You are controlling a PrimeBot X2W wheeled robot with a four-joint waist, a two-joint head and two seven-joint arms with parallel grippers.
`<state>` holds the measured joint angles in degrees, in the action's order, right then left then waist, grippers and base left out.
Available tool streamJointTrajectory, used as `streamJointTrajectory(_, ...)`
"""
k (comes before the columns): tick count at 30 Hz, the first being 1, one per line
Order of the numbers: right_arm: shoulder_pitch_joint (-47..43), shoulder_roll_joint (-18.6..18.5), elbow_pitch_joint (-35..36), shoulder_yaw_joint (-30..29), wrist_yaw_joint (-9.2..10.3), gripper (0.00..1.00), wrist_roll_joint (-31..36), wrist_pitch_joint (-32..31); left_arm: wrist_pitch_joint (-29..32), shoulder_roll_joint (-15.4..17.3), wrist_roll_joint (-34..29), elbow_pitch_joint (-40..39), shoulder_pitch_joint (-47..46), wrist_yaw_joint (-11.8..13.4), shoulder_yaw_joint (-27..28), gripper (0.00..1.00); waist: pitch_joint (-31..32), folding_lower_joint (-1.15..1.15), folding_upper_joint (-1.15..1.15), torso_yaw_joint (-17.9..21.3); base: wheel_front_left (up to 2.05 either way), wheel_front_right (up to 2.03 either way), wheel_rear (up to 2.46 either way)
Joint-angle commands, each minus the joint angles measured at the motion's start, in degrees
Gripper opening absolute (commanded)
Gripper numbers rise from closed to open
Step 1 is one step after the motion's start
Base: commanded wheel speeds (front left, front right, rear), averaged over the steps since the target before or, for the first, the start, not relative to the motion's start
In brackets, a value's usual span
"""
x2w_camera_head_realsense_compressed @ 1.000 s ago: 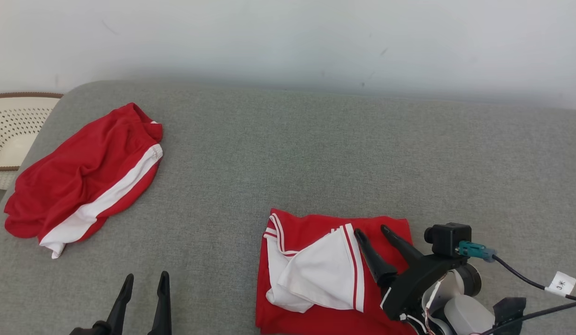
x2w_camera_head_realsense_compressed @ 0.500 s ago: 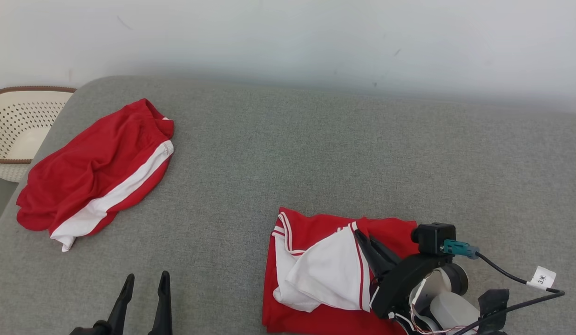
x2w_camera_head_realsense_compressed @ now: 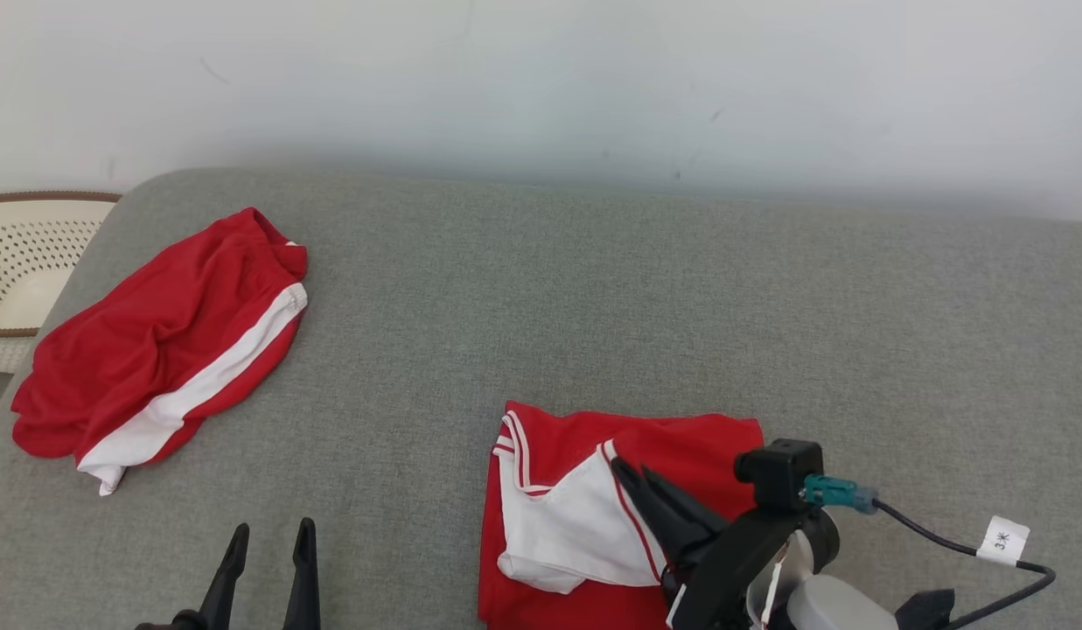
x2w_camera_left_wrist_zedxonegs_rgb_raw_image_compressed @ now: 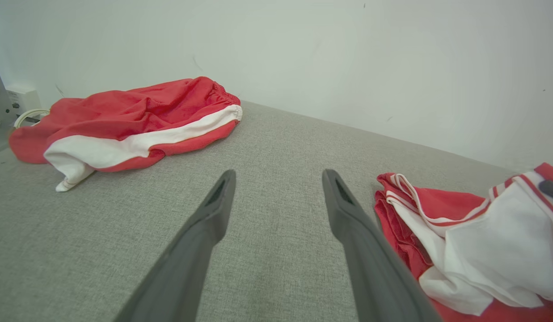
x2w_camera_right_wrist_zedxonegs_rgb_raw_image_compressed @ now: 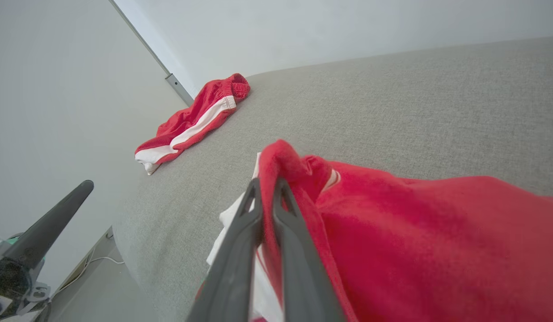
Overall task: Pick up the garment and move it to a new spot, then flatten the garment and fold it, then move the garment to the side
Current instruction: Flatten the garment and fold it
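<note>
My right jaws pinch a raised fold of the limp, light garment (x2w_camera_head_realsense_compressed: 680,442); I expect sagging; left jaws spread

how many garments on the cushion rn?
2. Shorts at far left near the basket; folded garment at front centre, pinched in the right gripper. None seem hidden.

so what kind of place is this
Likely a home laundry setup: a grey fabric pad against a plain white wall, a red and white garment on it, and a cream perforated basket beside it.
</note>
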<state>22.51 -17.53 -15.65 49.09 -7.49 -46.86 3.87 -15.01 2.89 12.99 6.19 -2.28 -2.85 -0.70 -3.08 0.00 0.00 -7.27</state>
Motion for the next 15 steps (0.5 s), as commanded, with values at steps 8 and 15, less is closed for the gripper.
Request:
streamJointTrajectory(8, -3.4, -2.2, 4.3, 4.5, 0.0, 0.0, -1.0, -2.2, -0.2, 0.0, 0.2, 0.3, 1.0, 0.0, -0.3, 1.0, 0.4, 0.0, 0.0, -0.1, 0.0, 0.0, 0.0)
streamJointTrajectory(15, -5.2, -3.0, 6.0, 6.8, 0.0, 0.0, -1.2, -2.9, -0.2, 0.0, 0.5, -0.1, 1.5, 0.4, -0.7, 1.0, 1.0, 0.0, 0.0, -0.1, 0.0, 0.0, 0.0)
